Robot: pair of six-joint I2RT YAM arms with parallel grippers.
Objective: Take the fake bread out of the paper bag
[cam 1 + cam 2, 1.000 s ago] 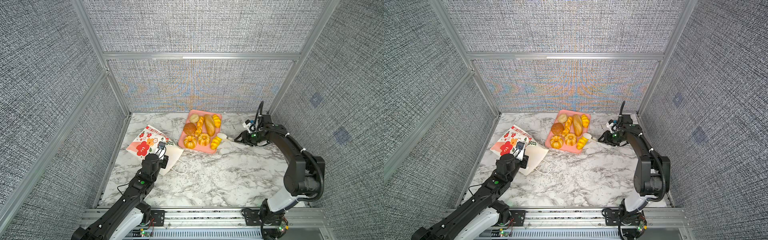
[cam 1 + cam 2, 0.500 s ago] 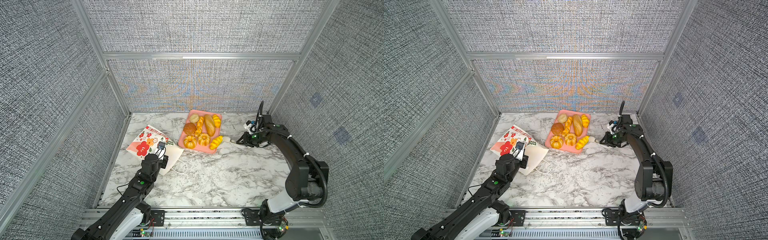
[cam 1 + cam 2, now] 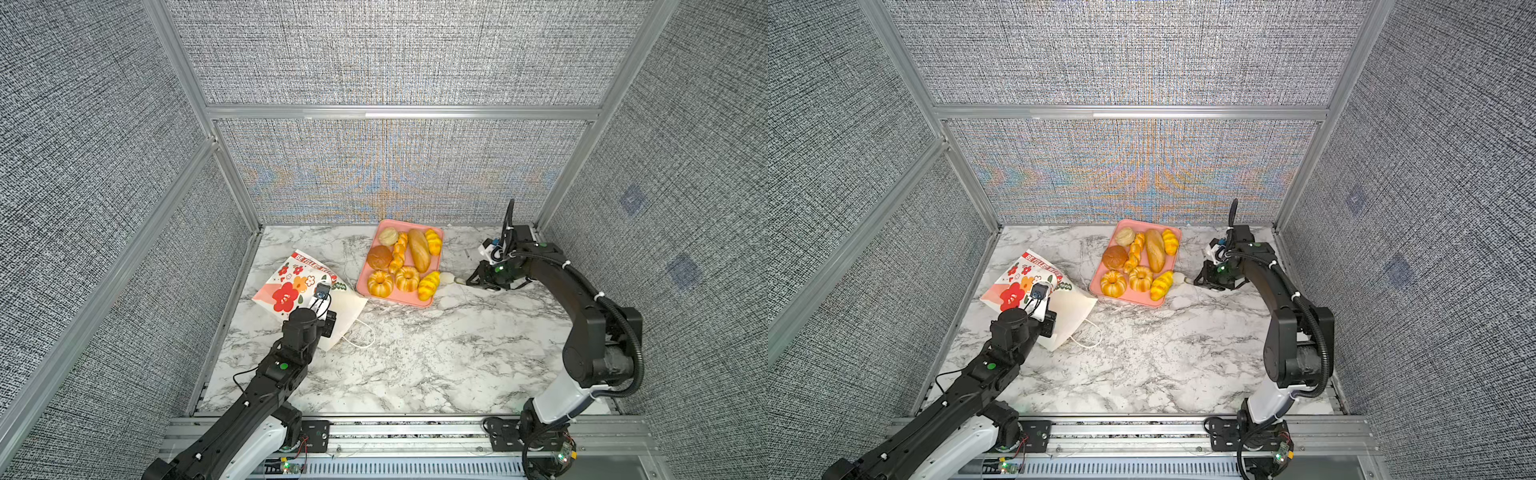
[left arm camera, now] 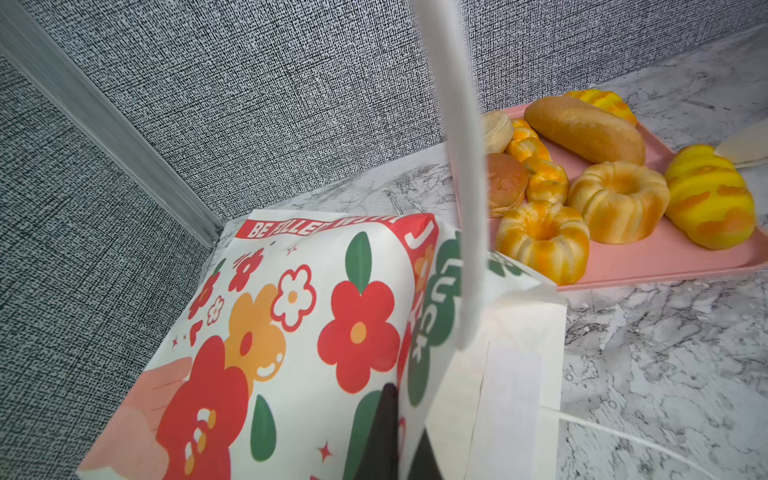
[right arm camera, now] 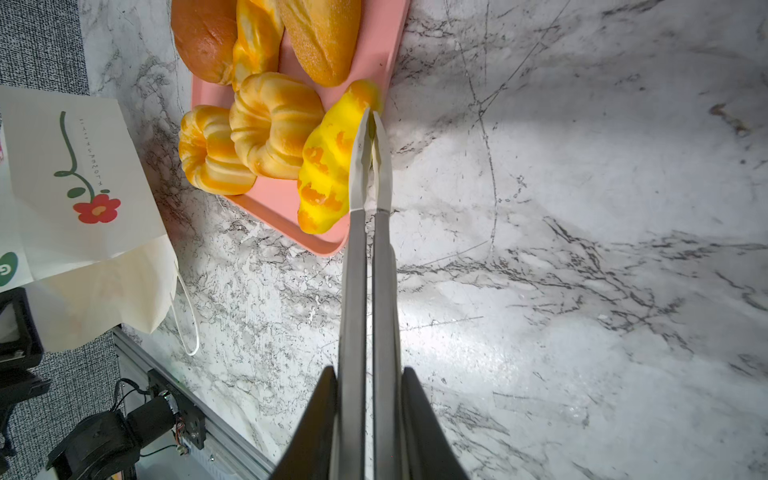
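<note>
Eight pieces of fake bread (image 3: 418,255) on one pink tray (image 3: 399,296); left gripper (image 4: 392,415) pinches one paper bag (image 3: 291,286); right gripper (image 5: 371,120) holds one pair of tongs.

The fake bread (image 3: 405,266) is sitting on a pink tray (image 3: 395,300) on the table (image 3: 436,353), the paper bag (image 3: 286,286) is held just beside it by the left arm (image 3: 291,353), and the right tool (image 3: 451,279) is pointing at the tray.

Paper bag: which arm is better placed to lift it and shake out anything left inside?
Left. The left gripper is already shut on the paper bag at its edge. The right gripper is shut on a pair of tongs across the table, tips beside a yellow roll on the pink tray.
</note>
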